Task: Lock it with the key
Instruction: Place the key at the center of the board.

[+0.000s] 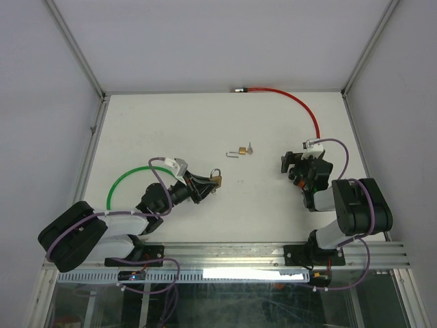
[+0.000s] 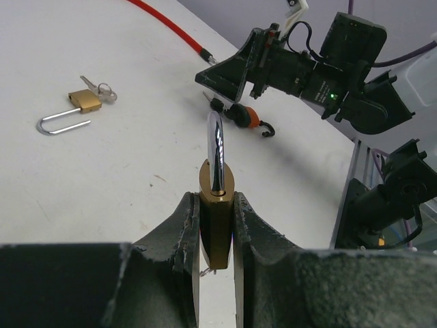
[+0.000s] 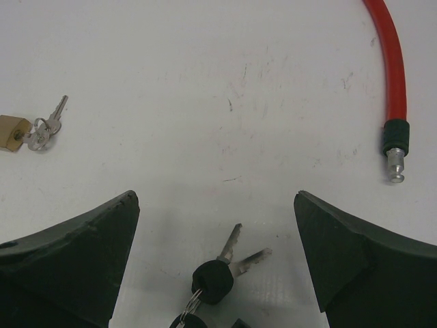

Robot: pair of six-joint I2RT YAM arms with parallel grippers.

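My left gripper (image 2: 216,201) is shut on the body of a brass padlock (image 2: 218,232), which it holds upright with the steel shackle (image 2: 216,154) pointing away from the wrist. In the top view this padlock (image 1: 216,179) sits left of the table's middle, at the tip of the left gripper (image 1: 205,184). A bunch of keys with black heads (image 3: 213,280) lies flat on the table. My right gripper (image 3: 215,201) stands open just above them, one finger on each side and neither touching. The top view has the right gripper (image 1: 295,166) at the right.
A second, smaller brass padlock (image 1: 239,151) with its shackle swung open lies mid-table, small keys (image 2: 102,90) on a ring beside it. A red cable (image 1: 287,96) curves along the back right, its metal end (image 3: 395,164) near the right gripper. A green cable (image 1: 133,174) arcs at the left.
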